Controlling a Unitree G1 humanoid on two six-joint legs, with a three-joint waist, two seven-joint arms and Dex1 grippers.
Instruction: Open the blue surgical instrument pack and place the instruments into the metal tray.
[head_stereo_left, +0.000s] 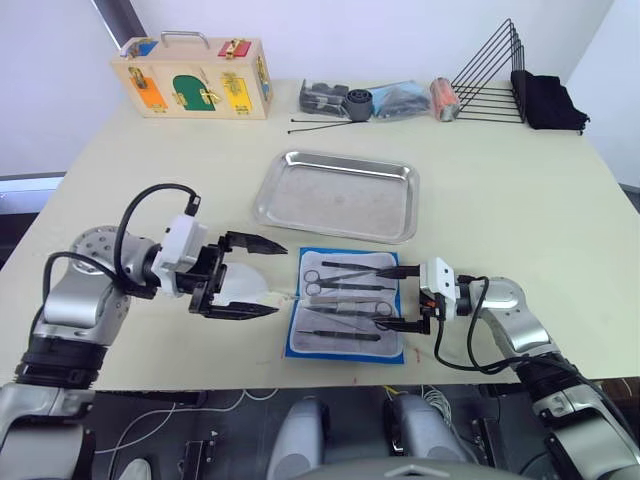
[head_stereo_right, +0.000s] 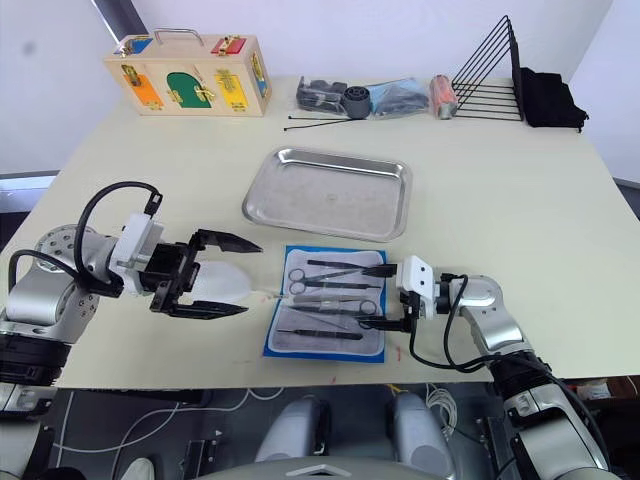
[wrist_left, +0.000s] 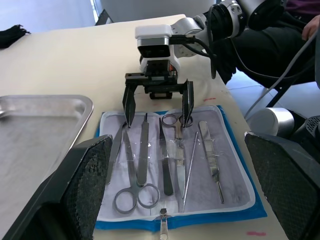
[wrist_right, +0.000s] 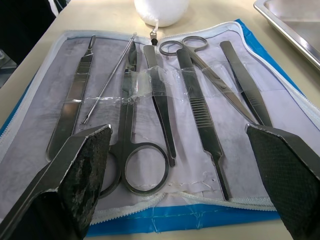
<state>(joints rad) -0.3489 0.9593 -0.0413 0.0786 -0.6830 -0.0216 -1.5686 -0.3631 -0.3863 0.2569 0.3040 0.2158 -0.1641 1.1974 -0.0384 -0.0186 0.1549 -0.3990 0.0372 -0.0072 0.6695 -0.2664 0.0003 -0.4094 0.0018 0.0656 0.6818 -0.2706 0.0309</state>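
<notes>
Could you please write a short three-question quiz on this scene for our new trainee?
1. True or false: the blue surgical instrument pack lies open on the table.
2. How many of the instruments are in the metal tray?
3. Which claw is at the pack's edge: A) left claw B) right claw?

Key:
1. True; its lining and tools show.
2. None; the tray holds nothing.
3. B; it is open over the instruments' ends, while the open left claw flanks a white plush toy.

silver metal arms w/ black cables, white wrist blocks, black two-finger jaws
</notes>
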